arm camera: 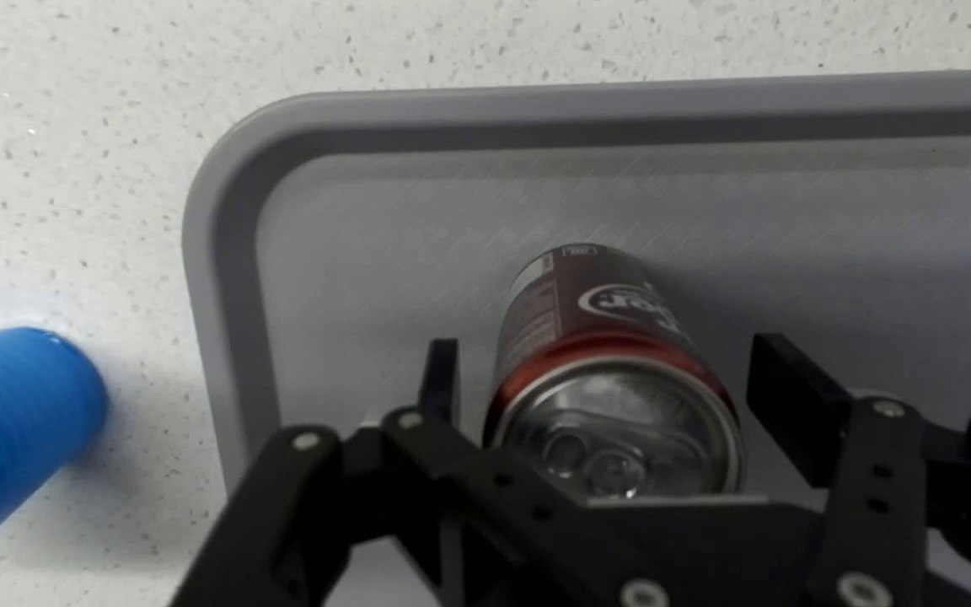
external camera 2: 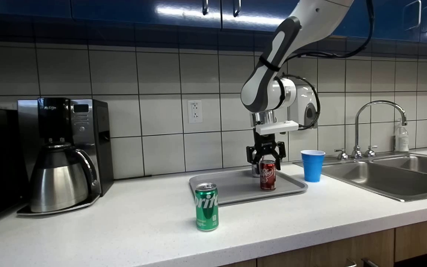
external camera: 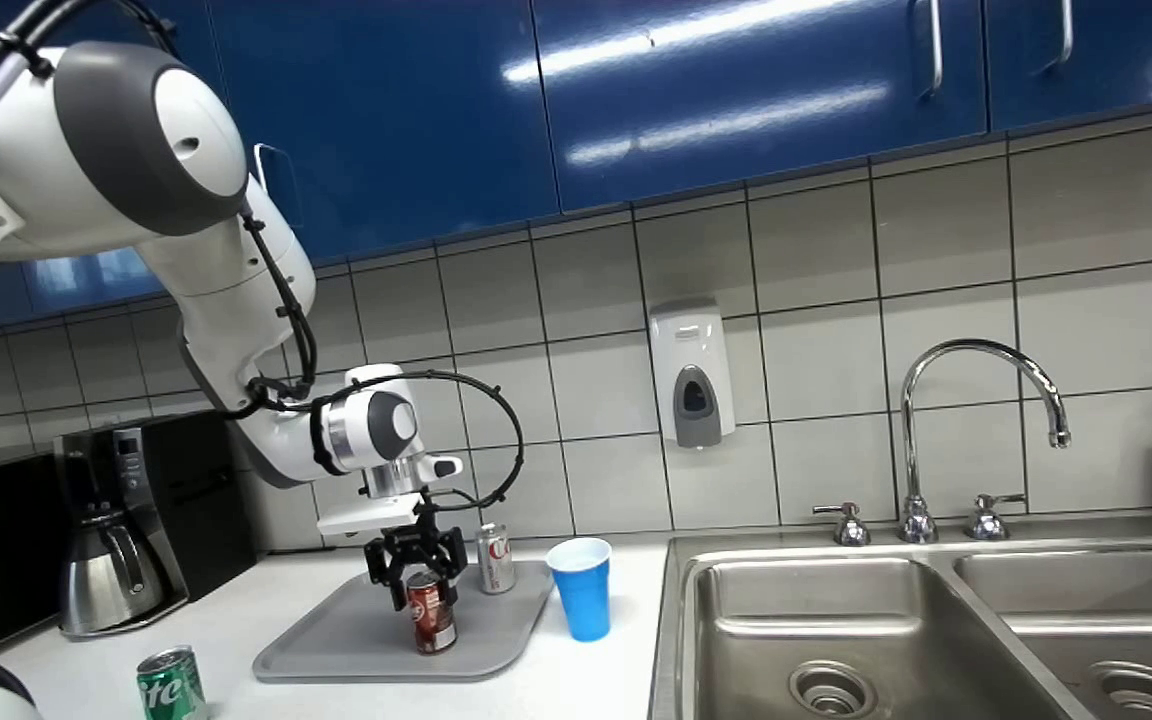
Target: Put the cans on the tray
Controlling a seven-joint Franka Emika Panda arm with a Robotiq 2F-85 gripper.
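Note:
The red and dark can stands upright on the grey tray in both exterior views. In the wrist view its silver top and red side face the camera. My gripper is open, its fingers on either side of this can's upper part, with gaps on both sides in the wrist view. The green can with white marks stands upright on the counter, off the tray, and it is partly cut off in an exterior view. A silver can stands at the tray's back.
A blue cup stands on the counter just beside the tray; it also shows in the wrist view. The steel sink lies beyond the cup. A coffee maker with a steel carafe stands at the other end.

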